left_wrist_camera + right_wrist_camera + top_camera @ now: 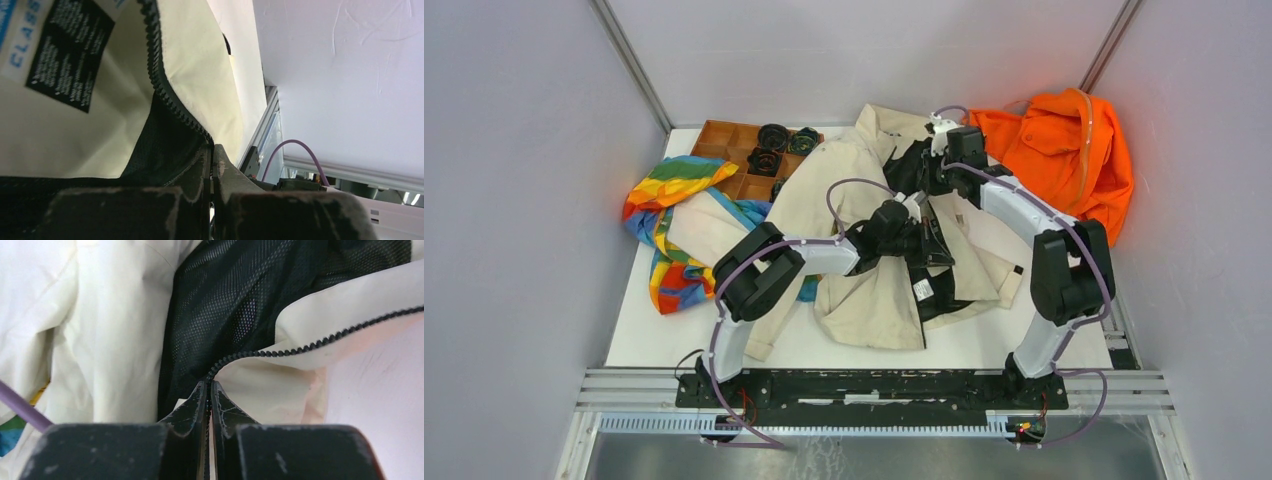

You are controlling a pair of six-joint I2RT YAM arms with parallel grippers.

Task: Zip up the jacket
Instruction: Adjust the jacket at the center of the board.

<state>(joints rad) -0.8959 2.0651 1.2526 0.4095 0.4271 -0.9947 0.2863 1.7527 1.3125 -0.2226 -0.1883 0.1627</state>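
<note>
The cream jacket (864,210) lies open on the white table, its black lining (929,270) showing. My left gripper (921,243) sits over the jacket's middle, shut on the jacket's zipper edge (170,95), which runs up from between its fingertips (212,150). A black care label (65,50) is sewn on the cream inside. My right gripper (921,180) reaches in near the collar. In the right wrist view its jaws (209,385) are pinched on the other zipper edge (300,347), whose black teeth run right along a cream flap beside black mesh lining (225,305).
A rainbow-striped cloth (674,225) lies at the left, partly under a sleeve. An orange garment (1059,150) is bunched at the back right. A brown compartment tray (724,150) with black round parts stands at the back left. Grey walls enclose the table; a rail runs along the near edge.
</note>
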